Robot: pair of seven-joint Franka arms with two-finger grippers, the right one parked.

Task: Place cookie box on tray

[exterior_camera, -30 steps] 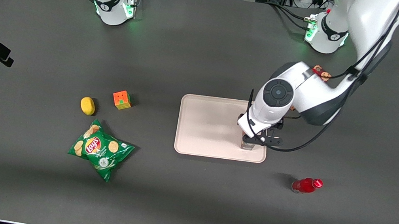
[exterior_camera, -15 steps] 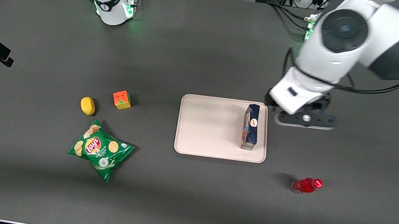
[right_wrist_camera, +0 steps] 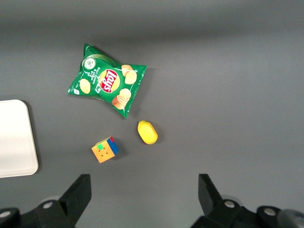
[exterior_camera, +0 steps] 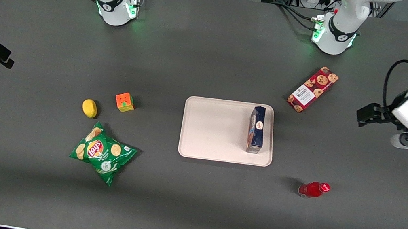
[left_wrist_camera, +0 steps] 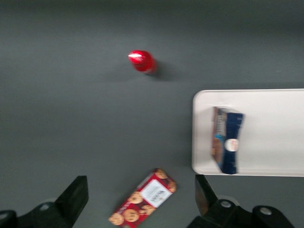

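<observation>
Dark grey table (exterior_camera: 188,210), raised empty gripper (left_wrist_camera: 137,202)

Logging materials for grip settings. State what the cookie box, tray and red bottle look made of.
Cookie box: likely printed cardboard, with sharp folded edges.
Tray: probably matte plastic; even cream colour, rounded moulded corners.
Red bottle: glossy, bright highlights; plastic or glass, unclear.
The gripper is open, high above the table.

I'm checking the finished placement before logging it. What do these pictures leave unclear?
- Gripper, high above the table at the working arm's end: open, but the frame edge cuts its body off.
- Cookie box on the tray: print too small to read in front view.
- Red bottle: label unreadable.
</observation>
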